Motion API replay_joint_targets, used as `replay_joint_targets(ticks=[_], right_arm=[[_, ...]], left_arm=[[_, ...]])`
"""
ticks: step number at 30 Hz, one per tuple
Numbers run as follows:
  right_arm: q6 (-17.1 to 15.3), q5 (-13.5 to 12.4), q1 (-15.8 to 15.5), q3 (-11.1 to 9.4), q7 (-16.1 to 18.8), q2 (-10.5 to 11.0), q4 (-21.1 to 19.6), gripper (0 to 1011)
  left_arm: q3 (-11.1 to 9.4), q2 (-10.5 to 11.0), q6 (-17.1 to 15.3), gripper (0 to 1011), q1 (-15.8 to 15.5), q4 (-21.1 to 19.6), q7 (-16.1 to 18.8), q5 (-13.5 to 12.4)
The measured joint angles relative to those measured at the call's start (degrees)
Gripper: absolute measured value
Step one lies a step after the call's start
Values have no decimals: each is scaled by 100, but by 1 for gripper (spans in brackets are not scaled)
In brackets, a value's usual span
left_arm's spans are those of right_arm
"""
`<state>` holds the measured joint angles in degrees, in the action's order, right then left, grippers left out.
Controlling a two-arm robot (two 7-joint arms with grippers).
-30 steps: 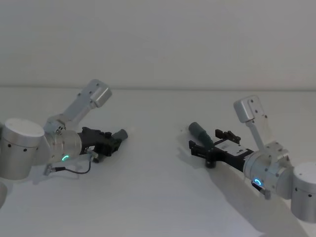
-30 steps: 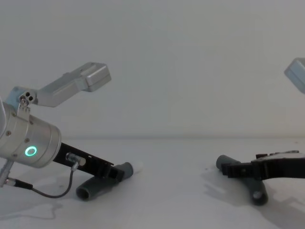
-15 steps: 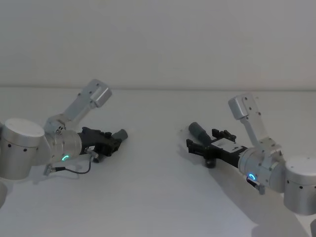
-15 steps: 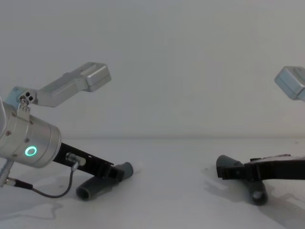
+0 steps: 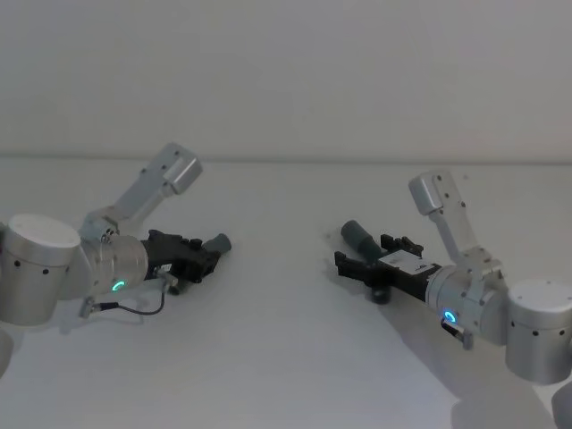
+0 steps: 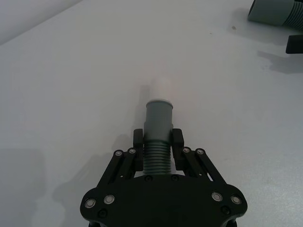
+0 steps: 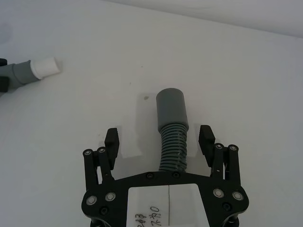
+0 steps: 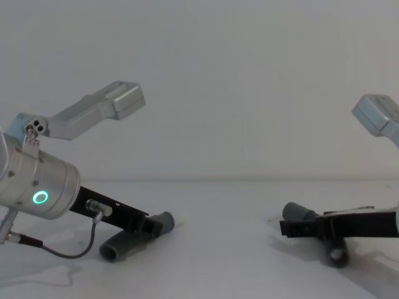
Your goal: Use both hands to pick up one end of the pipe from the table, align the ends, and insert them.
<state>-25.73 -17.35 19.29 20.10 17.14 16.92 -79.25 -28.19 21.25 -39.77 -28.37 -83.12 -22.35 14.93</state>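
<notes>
My left gripper [image 6: 157, 142] is clenched on the corrugated middle of the white-tipped pipe piece [image 6: 158, 118]. Its white tip [image 6: 163, 90] juts forward past my fingers [image 6: 138, 140], and its rear cuff looks to rest on the tabletop [image 5: 286, 357]. My right gripper [image 7: 159, 137] is spread wide, with 1 finger on each side of the wide-cuffed pipe piece [image 7: 171, 113]. That piece lies on the tabletop well apart from the other, and neither finger touches it. The first risk I see is there: the piece sits nearer 1 finger than the other. That finger would likely arrive first and nudge or roll the curved piece, swinging its cuff off line before the grasp settles. The ribs I would close on look springy, so the cuff may droop or twist once lifted. The right fingers also ride low, and I judge they could scrape the tabletop as they close. The 2 pieces are bent, so each end points somewhere other than along my fingers. If I line up grippers and not ends, the white tip could catch the cuff's rim. Pushing then would probably buckle the ribs or slide a piece through my hold, not seat it.
</notes>
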Motion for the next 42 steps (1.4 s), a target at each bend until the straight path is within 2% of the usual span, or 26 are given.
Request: replay_joint_targets(ticks=[11, 14, 18, 19, 29, 30, 33, 34, 35, 37, 42], right_arm=[[1, 32, 60, -10, -39, -62, 118, 998], [0, 36, 65, -12, -45, -67, 131, 955], [-3, 44, 76, -16, -57, -79, 152, 842], [-3, 45, 78, -17, -59, -80, 155, 842], [-9, 54, 88, -19, -67, -92, 181, 513], [-9, 54, 89, -18, -67, -92, 181, 513], [-10, 56, 90, -18, -69, -93, 186, 369], [-10, 57, 91, -18, -70, -94, 187, 369], [-11, 58, 92, -19, -72, -94, 189, 318], [-11, 58, 93, -18, -73, -95, 190, 283], [-13, 58, 94, -18, -74, -97, 193, 283]], left_arm=[[0, 0, 0, 342, 0, 0, 0, 0], [0, 0, 0, 342, 0, 0, 0, -1], [0, 1, 0, 342, 0, 0, 0, -1], [0, 0, 0, 342, 0, 0, 0, -1], [0, 1, 0, 342, 0, 0, 0, 0], [0, 0, 0, 342, 0, 1, 0, 0], [0, 0, 0, 342, 0, 1, 1, 0], [0, 0, 0, 342, 0, 0, 0, 0], [0, 1, 0, 342, 0, 0, 0, 0], [0, 0, 0, 342, 0, 0, 0, 0], [0, 0, 0, 342, 0, 1, 0, 0]])
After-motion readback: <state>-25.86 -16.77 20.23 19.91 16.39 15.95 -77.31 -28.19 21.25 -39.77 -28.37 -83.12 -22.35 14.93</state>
